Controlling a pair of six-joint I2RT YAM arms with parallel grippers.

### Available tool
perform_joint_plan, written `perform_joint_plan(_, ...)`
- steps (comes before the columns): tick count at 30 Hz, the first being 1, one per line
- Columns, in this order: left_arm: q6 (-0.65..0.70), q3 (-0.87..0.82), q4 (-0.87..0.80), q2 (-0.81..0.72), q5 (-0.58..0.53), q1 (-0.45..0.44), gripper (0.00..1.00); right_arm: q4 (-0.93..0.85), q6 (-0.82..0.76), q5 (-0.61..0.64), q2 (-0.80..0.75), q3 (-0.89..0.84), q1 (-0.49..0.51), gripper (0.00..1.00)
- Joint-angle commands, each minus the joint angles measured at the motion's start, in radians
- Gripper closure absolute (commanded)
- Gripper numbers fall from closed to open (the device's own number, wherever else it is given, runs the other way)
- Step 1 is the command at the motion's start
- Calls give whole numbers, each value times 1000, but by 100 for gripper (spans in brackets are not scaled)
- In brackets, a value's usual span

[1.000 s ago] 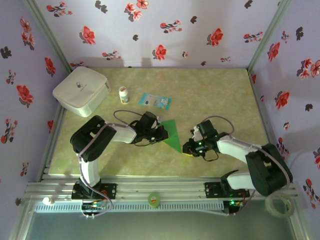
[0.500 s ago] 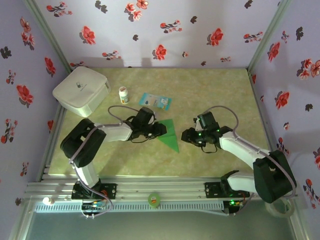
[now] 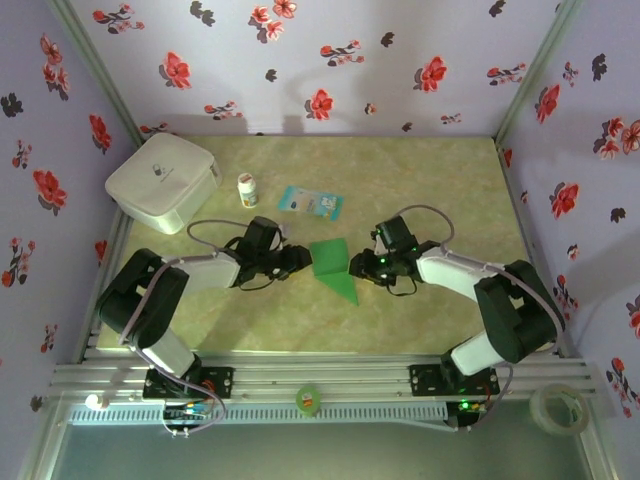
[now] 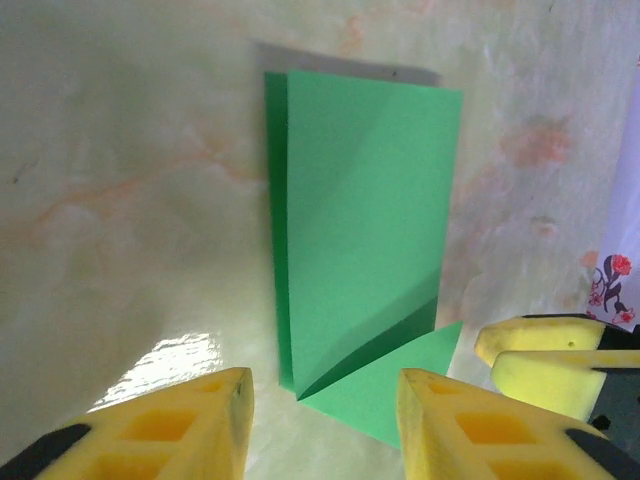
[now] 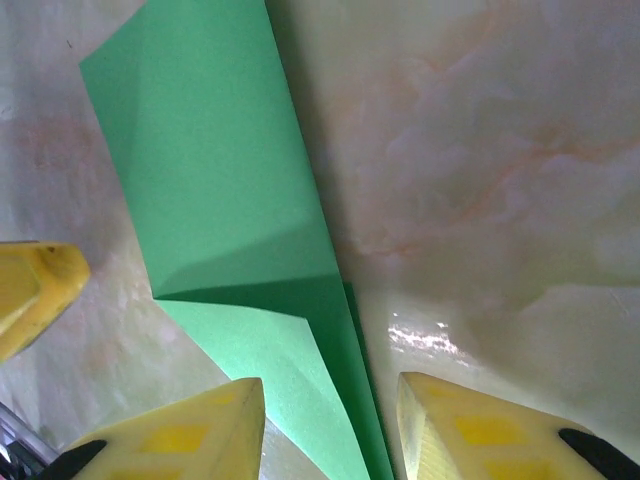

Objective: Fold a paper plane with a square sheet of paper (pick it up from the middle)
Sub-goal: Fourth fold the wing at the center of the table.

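Observation:
The square sheet of paper (image 3: 330, 264), bright green, lies folded on the table between both grippers. It has a loose rectangular flap at the far end and a pointed corner toward the near side. The paper plane is still being folded from it. In the left wrist view the folded sheet (image 4: 360, 220) lies just ahead of my open left gripper (image 4: 325, 425). Its point reaches between the fingers without touching them. My right gripper (image 5: 330, 430) is open too, and the paper's narrow end (image 5: 330, 400) lies flat between its fingers. From above, the left gripper (image 3: 297, 262) and the right gripper (image 3: 358, 266) flank the sheet.
A white box (image 3: 162, 181) sits at the far left. A small white bottle (image 3: 247, 189) and a blue-and-white packet (image 3: 310, 202) lie behind the paper. A green tape roll (image 3: 309, 398) and a clear roll (image 3: 556, 408) rest by the near rail.
My left gripper has opened and drawn back to the left off the paper. The right gripper moved up and left to the paper's right edge. The flat triangle now shows a raised rectangular flap.

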Motion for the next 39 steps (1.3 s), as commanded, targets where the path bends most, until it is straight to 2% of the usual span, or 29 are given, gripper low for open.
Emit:
perform_joint_plan(1,-56,-35,114,-8,30,13,57,-3,-14,23,21,29,6,62)
perform_joint_plan(10,-189,-85,348,91,77,32,57,-21,-13,72,32,24,9,64)
perform_joint_plan(14,-210,-96,363,116,83,32,58,25,8,64,28,-5,9,65)
perform_joint_plan(22,-209,-69,343,139,101,23,60,34,15,58,28,-11,11,65)
perform_joint_plan(29,-196,-45,299,150,99,1,61,91,31,4,47,-21,13,67)
perform_joint_plan(39,-158,13,193,156,84,-23,62,106,32,22,63,-35,13,70)
